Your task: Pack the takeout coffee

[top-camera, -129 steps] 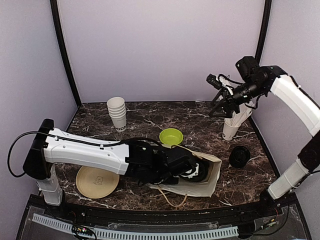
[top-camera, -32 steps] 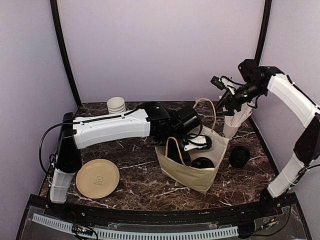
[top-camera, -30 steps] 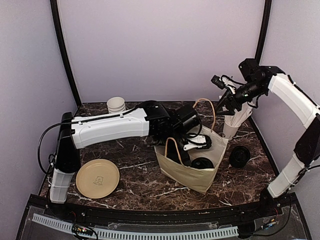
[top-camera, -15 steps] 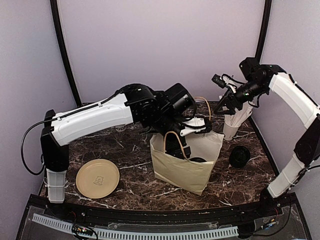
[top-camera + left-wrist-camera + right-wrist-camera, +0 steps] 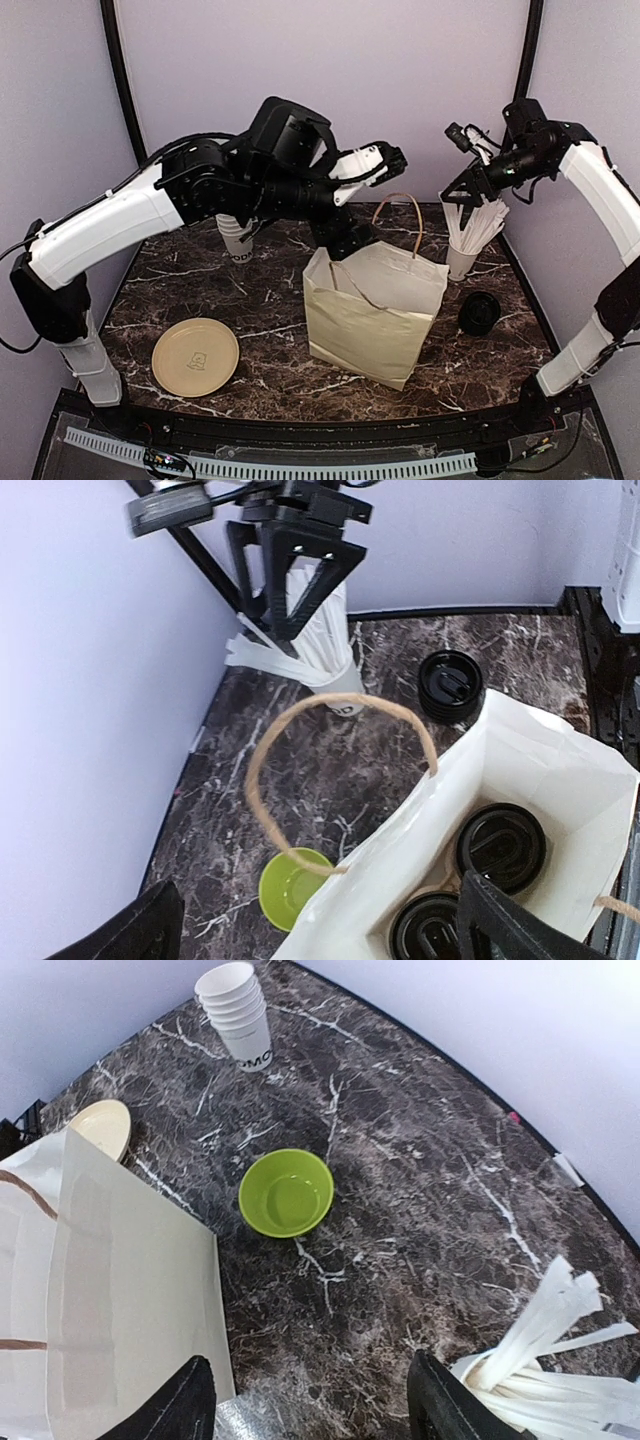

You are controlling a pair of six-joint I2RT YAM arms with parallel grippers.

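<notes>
- The left gripper is hanging high over the open mouth of the paper bag, its jaws spread wide and carrying nothing.
- The takeout coffee is sitting down inside the bag, which is standing upright on the marble table. Only the cup's black lid is showing in the left wrist view.
- A second black-lidded cup is sitting just beside it in the bag.
- The right gripper is hovering just above the cup of straws at the table's right rear. Its fingers are standing apart and are not clamping anything.
- A stack of black lids is lying on the table between the bag and the right arm's base.
- A green bowl is resting behind the bag.
- A stack of white cups is standing at the left rear.
- A tan plate is lying at the near left, well apart from the bag.
</notes>
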